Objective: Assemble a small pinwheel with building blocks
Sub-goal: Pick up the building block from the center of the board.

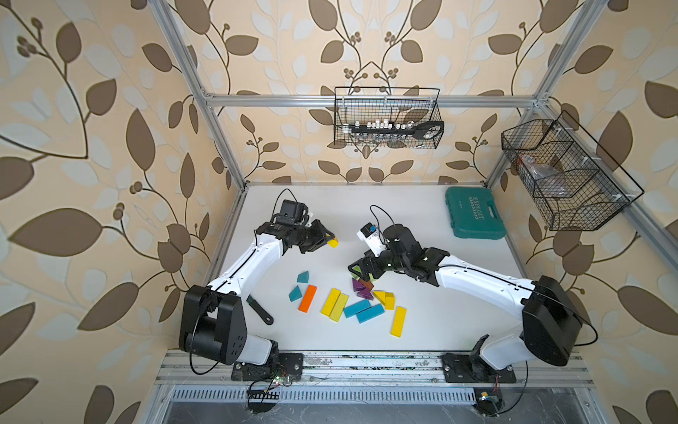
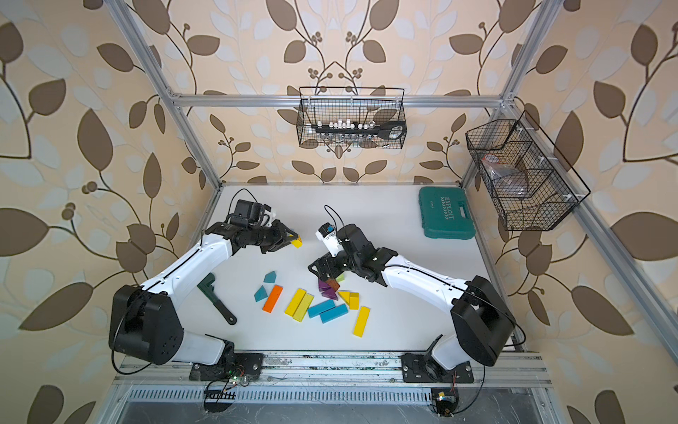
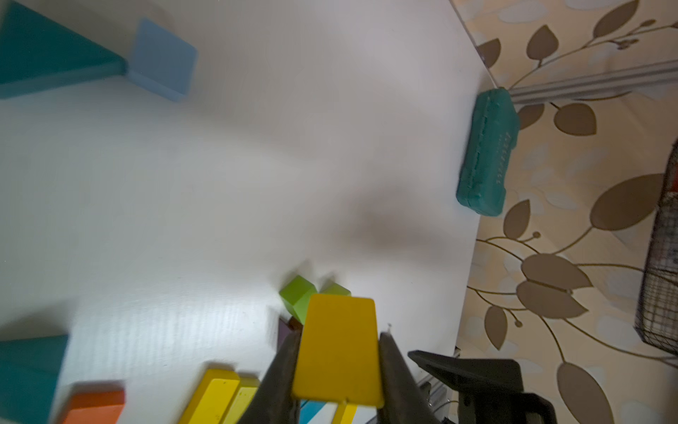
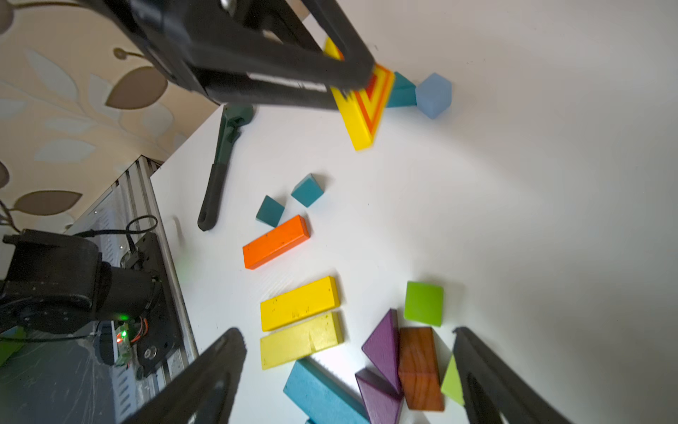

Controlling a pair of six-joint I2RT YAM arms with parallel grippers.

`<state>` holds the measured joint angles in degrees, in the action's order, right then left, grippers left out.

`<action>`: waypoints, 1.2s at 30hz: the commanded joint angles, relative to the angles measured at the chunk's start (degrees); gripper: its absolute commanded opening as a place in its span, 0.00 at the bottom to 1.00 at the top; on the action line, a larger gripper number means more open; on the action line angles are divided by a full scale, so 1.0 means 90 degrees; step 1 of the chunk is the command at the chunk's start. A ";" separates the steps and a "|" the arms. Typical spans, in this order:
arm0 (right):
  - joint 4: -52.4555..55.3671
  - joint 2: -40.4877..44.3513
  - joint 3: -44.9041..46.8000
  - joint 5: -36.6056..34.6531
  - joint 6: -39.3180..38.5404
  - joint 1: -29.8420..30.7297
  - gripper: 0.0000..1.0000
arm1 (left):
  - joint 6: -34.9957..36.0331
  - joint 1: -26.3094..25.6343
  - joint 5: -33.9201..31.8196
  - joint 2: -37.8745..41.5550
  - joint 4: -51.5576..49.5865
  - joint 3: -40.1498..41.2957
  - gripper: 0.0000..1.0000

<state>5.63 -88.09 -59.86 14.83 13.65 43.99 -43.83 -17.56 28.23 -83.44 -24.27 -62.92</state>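
My left gripper (image 3: 339, 336) is shut on a yellow block (image 3: 339, 348), held above the table at the back left (image 1: 333, 242). Under it a light-blue cube (image 4: 433, 95) touches a teal wedge (image 4: 401, 91). My right gripper (image 4: 346, 332) is open and hangs high over purple wedges (image 4: 383, 345), a brown block (image 4: 420, 367) and a green cube (image 4: 423, 303). The rest of the building blocks lie loose at mid-table: teal wedges (image 1: 303, 277), an orange bar (image 1: 307, 298), yellow bars (image 1: 331, 301), blue bars (image 1: 356, 308) and yellow wedges (image 1: 385, 299).
A dark green wrench (image 2: 216, 299) lies at the left, near the left arm. A teal tool case (image 1: 475, 213) sits at the back right corner. Wire baskets hang on the back wall (image 1: 387, 117) and the right wall (image 1: 565, 176).
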 commanded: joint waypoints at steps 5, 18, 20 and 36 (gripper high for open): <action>-0.0461 -0.0297 -0.0326 0.0092 -0.0489 -0.0082 0.85 | -0.0007 -0.0090 0.1423 -0.0371 0.0773 -0.0262 0.04; -0.1241 -0.0407 -0.0134 0.1758 -0.2373 -0.0877 0.80 | 0.0555 -0.0090 0.2764 -0.0831 0.0305 -0.0617 0.07; -0.1199 -0.0481 -0.0181 0.1963 -0.2800 -0.0931 0.83 | 0.0622 -0.0090 0.2930 -0.0940 0.0215 -0.0696 0.08; -0.1790 -0.1166 -0.0195 0.2495 -0.4495 -0.1169 0.70 | 0.1150 -0.0080 0.2967 -0.1506 -0.0625 -0.1138 0.09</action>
<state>-6.00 -97.49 -62.81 35.22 -22.59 33.56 -35.83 -18.37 53.17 -96.55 -27.73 -70.96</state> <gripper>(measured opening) 0.704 0.306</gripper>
